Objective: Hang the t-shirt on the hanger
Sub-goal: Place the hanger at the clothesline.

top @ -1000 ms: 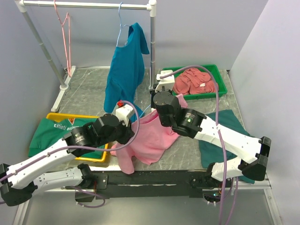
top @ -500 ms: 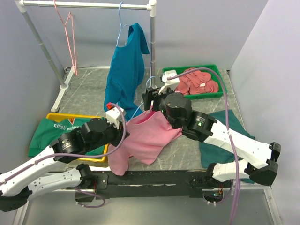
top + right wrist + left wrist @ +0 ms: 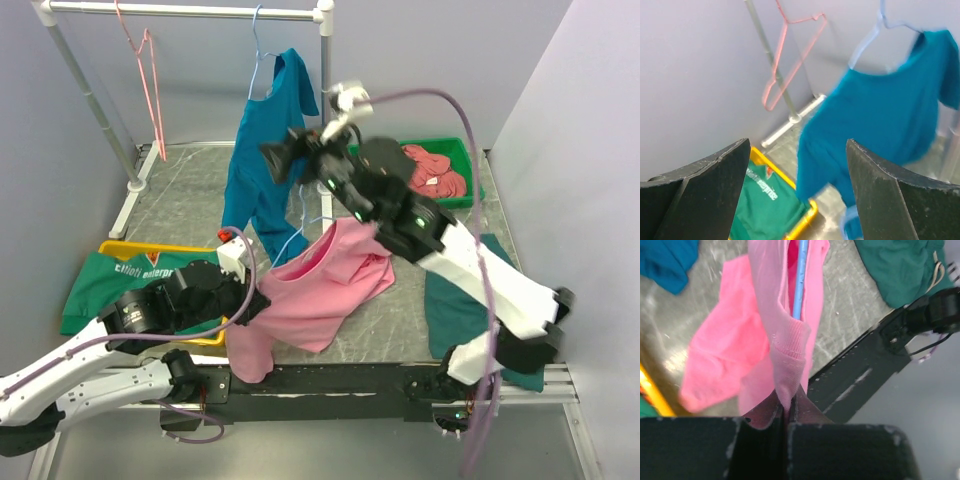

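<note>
The bright pink t-shirt hangs lifted over the table's near middle. My left gripper is shut on a fold of its ribbed edge, which shows pinched between the fingers in the left wrist view, where the t-shirt drapes away from my left gripper. The light-blue hanger runs inside the t-shirt; its wire sticks out at the far end. My right gripper is raised beside the hanging teal shirt, open and holding nothing. In its own view, my right gripper has wide-spread fingers.
A teal shirt hangs on another blue hanger from the rail, and a salmon hanger hangs further left. A green tray holds a dusty-rose garment. A yellow tray holds a green shirt. A dark teal garment lies at right.
My right gripper opened, let go at the t-shirt and swung up and left toward the teal shirt. My left gripper closed on the t-shirt and drew it nearer.
</note>
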Robot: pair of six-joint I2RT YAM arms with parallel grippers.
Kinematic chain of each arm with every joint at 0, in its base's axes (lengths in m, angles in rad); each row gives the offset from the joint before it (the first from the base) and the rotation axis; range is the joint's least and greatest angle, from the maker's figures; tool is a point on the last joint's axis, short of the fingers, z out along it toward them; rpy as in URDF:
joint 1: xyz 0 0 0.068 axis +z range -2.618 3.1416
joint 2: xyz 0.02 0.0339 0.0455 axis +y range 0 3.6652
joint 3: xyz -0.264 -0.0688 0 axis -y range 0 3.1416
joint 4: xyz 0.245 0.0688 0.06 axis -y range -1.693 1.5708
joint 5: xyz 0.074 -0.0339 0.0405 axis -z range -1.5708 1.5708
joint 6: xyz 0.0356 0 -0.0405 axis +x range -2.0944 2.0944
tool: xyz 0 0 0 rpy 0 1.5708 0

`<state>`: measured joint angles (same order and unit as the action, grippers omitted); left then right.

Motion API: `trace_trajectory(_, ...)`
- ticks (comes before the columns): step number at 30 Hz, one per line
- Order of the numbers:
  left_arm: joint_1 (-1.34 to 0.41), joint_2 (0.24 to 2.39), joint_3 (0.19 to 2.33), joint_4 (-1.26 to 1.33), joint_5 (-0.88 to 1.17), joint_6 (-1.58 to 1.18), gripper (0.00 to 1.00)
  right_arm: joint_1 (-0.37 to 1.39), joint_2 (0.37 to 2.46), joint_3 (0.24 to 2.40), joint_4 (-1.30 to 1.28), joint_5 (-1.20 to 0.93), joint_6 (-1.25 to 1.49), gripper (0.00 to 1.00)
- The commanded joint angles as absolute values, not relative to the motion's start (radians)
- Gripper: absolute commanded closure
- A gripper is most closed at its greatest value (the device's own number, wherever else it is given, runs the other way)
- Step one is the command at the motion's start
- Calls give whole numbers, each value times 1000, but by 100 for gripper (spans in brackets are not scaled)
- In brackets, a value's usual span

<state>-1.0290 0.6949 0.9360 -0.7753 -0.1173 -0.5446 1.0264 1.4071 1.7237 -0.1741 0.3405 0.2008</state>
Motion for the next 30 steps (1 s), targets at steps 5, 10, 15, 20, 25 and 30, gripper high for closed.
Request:
trace_trajectory(5,-1028,543,796,-756,-150,-808,99,963,1744,2058,-253,146,255,11)
trace_trajectory(10,-1028,489,784,-819,-175,-836,99,962,1912,2216,-311,181,264,9)
trace_trajectory(15,-1028,485,787,-865,-170,-838,99,965,1971,2249,-322,285,284,7)
trace_trajectory(20,-1029,489,799,-891,-161,-825,99,965,1964,2200,-336,487,278,11)
trace_trajectory(25,-1028,489,825,-920,-170,-818,99,956,1867,2042,-276,623,255,16)
trace_trajectory(30,-1028,492,870,-948,-184,-802,99,924,1815,1967,-281,653,258,20)
